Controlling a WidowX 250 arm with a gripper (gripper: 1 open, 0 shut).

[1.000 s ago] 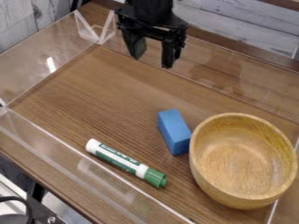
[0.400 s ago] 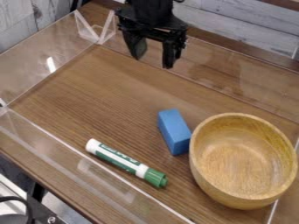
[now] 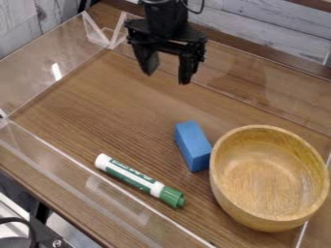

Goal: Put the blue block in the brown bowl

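The blue block (image 3: 193,145) lies flat on the wooden table, just left of the brown bowl (image 3: 269,177), almost touching its rim. The bowl is empty and sits at the right near the front. My gripper (image 3: 167,68) hangs at the back of the table, pointing down, well behind and a little left of the block. Its black fingers stand apart and hold nothing.
A white-and-green marker pen (image 3: 138,181) lies near the front edge, left of the block. Clear plastic walls (image 3: 39,63) ring the table surface on the left, back and front.
The gripper has shifted slightly left and toward the front and rolled a little; block, bowl and pen have not moved.
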